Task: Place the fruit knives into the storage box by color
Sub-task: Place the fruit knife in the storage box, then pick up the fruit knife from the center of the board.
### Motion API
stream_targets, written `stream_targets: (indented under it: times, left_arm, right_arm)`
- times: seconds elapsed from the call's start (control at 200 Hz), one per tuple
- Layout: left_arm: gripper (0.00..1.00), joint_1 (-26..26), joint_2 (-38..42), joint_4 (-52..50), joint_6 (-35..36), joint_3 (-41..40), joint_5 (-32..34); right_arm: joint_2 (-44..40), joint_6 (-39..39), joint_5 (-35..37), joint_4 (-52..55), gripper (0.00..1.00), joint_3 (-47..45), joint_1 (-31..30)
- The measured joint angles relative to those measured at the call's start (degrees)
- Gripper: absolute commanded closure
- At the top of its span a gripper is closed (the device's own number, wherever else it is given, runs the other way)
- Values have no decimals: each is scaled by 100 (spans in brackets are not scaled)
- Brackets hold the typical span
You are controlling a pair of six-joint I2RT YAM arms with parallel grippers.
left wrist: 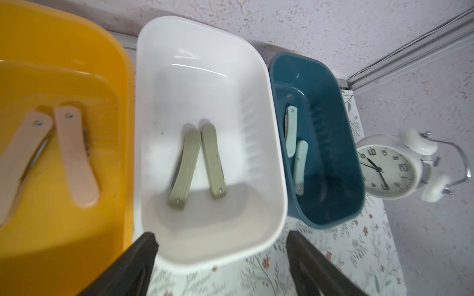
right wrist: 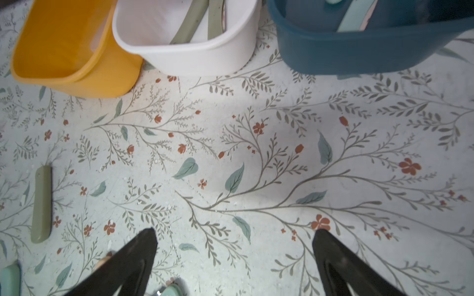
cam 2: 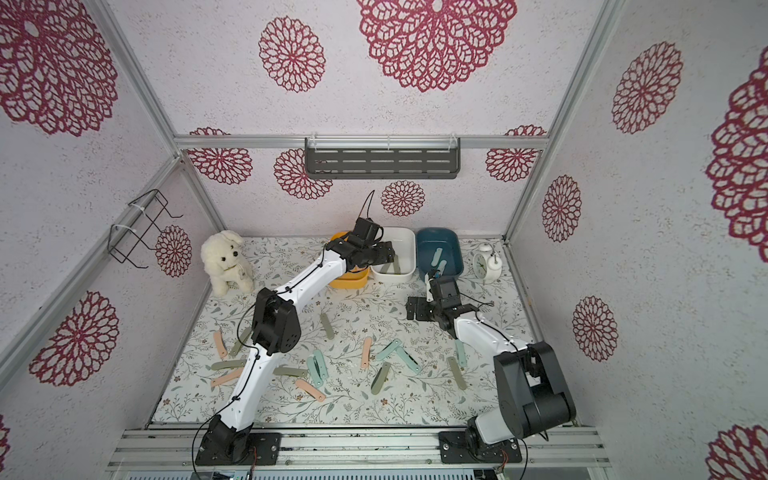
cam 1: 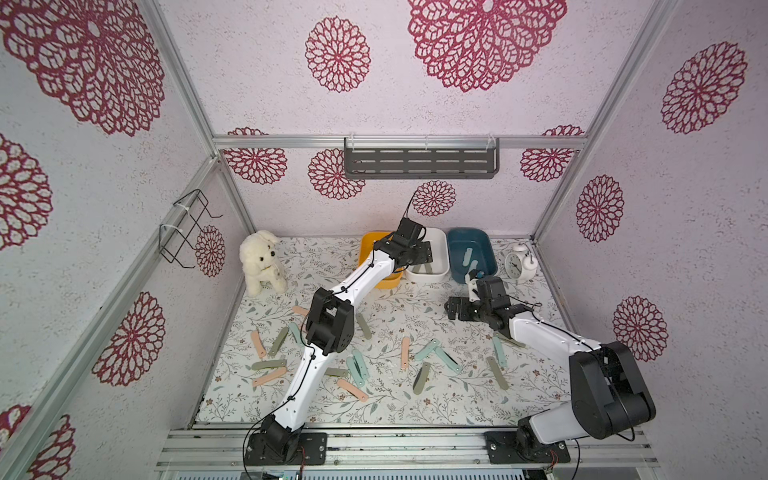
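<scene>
Fruit knives [cam 1: 404, 351]: most lie loose on the table [cam 1: 415, 409], scattered over its middle and near part, all three colours mixed. Some overlap and a few are half hidden under my arms, so no firm count; well over a dozen.

Sorted so far, from the left wrist view:
- yellow tub [left wrist: 77, 38]: two peach-pink knives [left wrist: 75, 153], side by side on the floor.
- white tub [left wrist: 205, 64]: two olive knives [left wrist: 213, 159] in a narrow V, close at one end, splayed at the other.
- teal tub [left wrist: 333, 159]: two mint knives [left wrist: 291, 130], ends overlapping, along one long wall.

Each tub holds one colour as far as I can make out. A thin pale sliver shows beside one mint knife; can't tell what it is.

My left gripper [left wrist: 221, 237] hangs over the white tub's near rim, jaws spread wide, nothing between them. My right gripper [right wrist: 234, 232] is over bare table in front of the tubs, jaws spread wide too, empty. An olive knife [right wrist: 41, 205] lies off to its side.

Judgement: six in, the bulk left; early stage, roughly a quarter done. Both grippers are free for a pick. The overlapping mint pair [cam 1: 357, 368] mid-table looks awkward; single flat pieces lying apart should go easier. Plush dog [cam 1: 262, 262] and alarm clock [cam 1: 517, 264] sit at the far corners, away from the loose knives.
</scene>
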State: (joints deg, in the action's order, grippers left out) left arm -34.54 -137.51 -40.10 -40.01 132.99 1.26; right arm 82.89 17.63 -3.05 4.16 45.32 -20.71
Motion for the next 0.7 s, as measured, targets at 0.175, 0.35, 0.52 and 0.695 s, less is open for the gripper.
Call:
stream_targets:
  times: [0.175, 0.35, 0.52, 0.695]
  left_arm:
    - [15, -61, 1596, -669, -503, -1539, 262]
    - [14, -17, 2321, -1104, -935, -3018, 354]
    - [16, 107, 2328, -1473, -1215, -4094, 286]
    - [23, 232, 2328, -1582, -1370, -4706, 133]
  right_arm:
    - [-162, 7, 170, 2, 1, -507, -529]
    - [-208, 59, 332, -2, 1, -807, -1069]
    - [-208, 79, 363, -9, 1, -859, -1261]
    - [-208, 105, 444, -9, 1, -859, -1261]
